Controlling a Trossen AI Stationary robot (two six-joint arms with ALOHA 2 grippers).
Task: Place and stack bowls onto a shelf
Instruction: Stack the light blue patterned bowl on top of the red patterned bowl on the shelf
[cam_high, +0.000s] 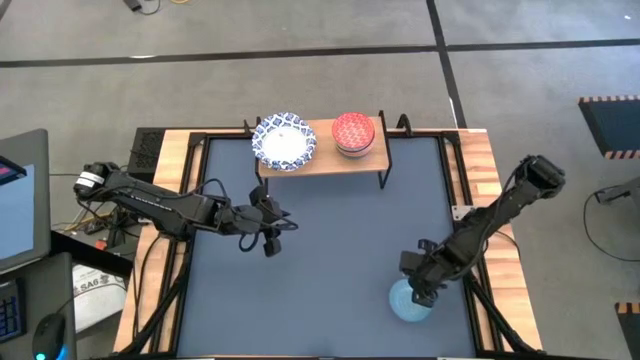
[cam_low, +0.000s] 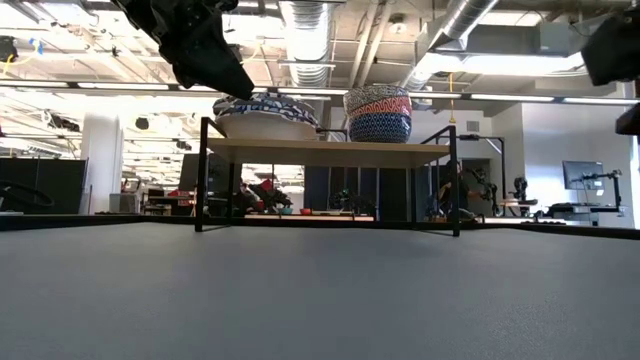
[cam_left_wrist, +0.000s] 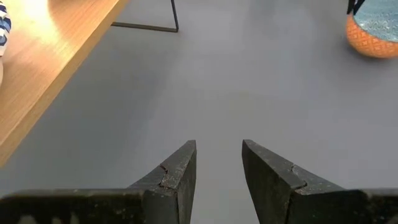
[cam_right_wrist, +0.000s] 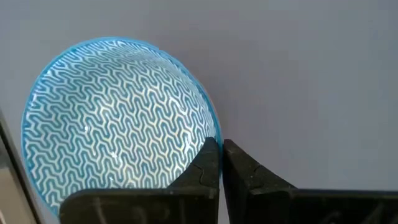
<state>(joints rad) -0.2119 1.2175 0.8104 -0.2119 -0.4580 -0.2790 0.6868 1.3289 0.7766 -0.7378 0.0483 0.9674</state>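
The shelf (cam_high: 320, 160) stands at the table's far middle. On it are a wide white bowl with a blue-patterned rim (cam_high: 283, 141) and a red bowl (cam_high: 353, 133); the low view shows the red bowl (cam_low: 378, 100) stacked on a blue-patterned one. My left gripper (cam_high: 270, 228) hangs open above the bare tabletop, near and left of the shelf. My right gripper (cam_high: 422, 290) is shut on a light-blue bowl (cam_high: 408, 302) near the table's near right corner. In the left wrist view this bowl (cam_left_wrist: 373, 31) shows an orange outer wall. My right gripper holds the light-blue bowl by its rim (cam_right_wrist: 213, 132), on the bowl's far side. One finger (cam_right_wrist: 208, 165) is inside the bowl and the other (cam_right_wrist: 242, 168) outside, pinching the wall. The fingers come from above, slanting down. The bowl sits upright, its base seemingly on the table.
The dark-blue tabletop (cam_high: 330, 260) lies open between the two arms and in front of the shelf. A light-wood frame (cam_high: 480, 180) with black rails borders the table. The shelf's right end (cam_high: 385, 150) is bare beside the red bowl.
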